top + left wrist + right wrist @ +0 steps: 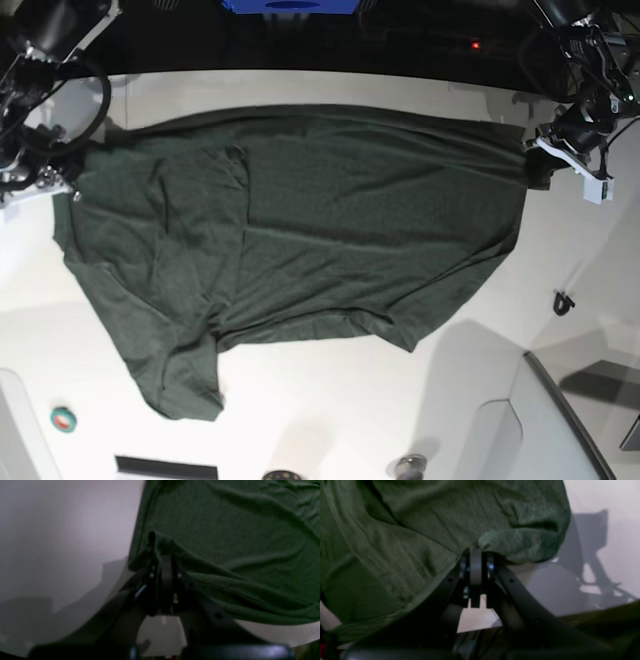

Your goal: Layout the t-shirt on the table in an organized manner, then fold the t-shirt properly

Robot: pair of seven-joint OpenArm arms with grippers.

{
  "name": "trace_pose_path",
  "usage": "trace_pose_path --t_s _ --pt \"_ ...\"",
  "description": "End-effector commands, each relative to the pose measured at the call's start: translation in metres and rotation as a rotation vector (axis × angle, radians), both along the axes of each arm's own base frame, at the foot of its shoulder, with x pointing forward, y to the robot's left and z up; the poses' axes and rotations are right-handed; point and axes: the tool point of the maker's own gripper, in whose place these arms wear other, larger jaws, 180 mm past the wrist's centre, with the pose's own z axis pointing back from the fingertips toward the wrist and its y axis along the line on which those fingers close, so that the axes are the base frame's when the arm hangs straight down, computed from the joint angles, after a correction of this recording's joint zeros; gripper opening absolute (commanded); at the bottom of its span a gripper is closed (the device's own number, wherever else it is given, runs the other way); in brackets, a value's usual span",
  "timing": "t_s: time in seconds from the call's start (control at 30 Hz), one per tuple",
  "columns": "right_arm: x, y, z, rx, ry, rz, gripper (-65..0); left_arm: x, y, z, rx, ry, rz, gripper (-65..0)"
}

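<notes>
Lying spread across the white table (pixel 330 400), the dark green t-shirt (pixel 300 240) is mostly open, but it is not neat yet. 1 sleeve hangs down toward the near edge in the base view, and soft wrinkles run across the middle.

2 grippers hold it, 1 at each far side. The left gripper (pixel 160 555) is pinched tight on the shirt's edge, with a little bunch of cloth squeezed between its jaws. The right gripper (pixel 476 552) is pinched tight too, with a fat fold of cloth bunched up right at its tip. I think they hold the 2 sides like this so they can pull the shirt wide and flat, like stretching out a blanket. The cloth between them looks pulled fairly straight along the far edge.

So the laying-out part looks close to done, and the folding has not begun.

The table is smooth and bright, and the arms make gray shadows on it. A small teal round thing (pixel 63 419) sits near the front left corner in the base view, and a little black clip (pixel 563 301) lies on the other side. Behind the table it is dark, with something blue (pixel 290 6) at the top.
</notes>
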Motion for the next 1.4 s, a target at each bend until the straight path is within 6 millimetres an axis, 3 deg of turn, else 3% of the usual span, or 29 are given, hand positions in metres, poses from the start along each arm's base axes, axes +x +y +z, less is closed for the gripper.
trace_pose_path --t_s 0.0,0.2,0.5,0.57,0.67,0.73,0.93,1.07,1.37 --pt "0.007 -0.012 0.003 -0.012 -0.005 -0.021 -64.2 0.011 0.007 0.009 0.004 -0.043 0.004 -65.0" --pt "0.005 -0.018 -0.019 0.051 0.058 -0.043 -64.2 0.020 0.006 -0.008 -0.069 -0.020 0.039 -65.0" --pt "0.010 -0.015 -0.017 0.061 0.055 -0.034 -62.0 0.032 0.004 -0.004 -0.081 -0.042 0.041 -65.0" --pt "0.008 -0.014 -0.017 0.067 0.062 -0.030 -54.9 0.032 0.004 -0.004 -0.081 -0.042 0.041 -65.0" --pt "0.004 -0.010 -0.018 0.080 0.078 -0.019 -36.6 0.032 0.004 -0.004 -0.081 -0.042 0.041 -65.0" --pt "0.004 -0.013 -0.013 0.055 0.065 -0.017 -28.8 0.032 0.005 -0.004 -0.079 -0.042 0.041 -65.0" --pt "-0.015 -0.015 0.010 -0.052 0.015 0.028 -28.2 0.033 0.003 -0.004 -0.079 -0.041 0.034 -65.0" --pt "-0.032 -0.003 -0.001 -0.031 0.046 0.030 -28.2 0.033 0.002 -0.004 -0.079 -0.040 0.033 -65.0" --pt "-0.024 0.008 -0.017 0.014 0.032 0.006 -28.2 0.032 0.004 -0.004 -0.072 -0.037 0.032 -65.0"
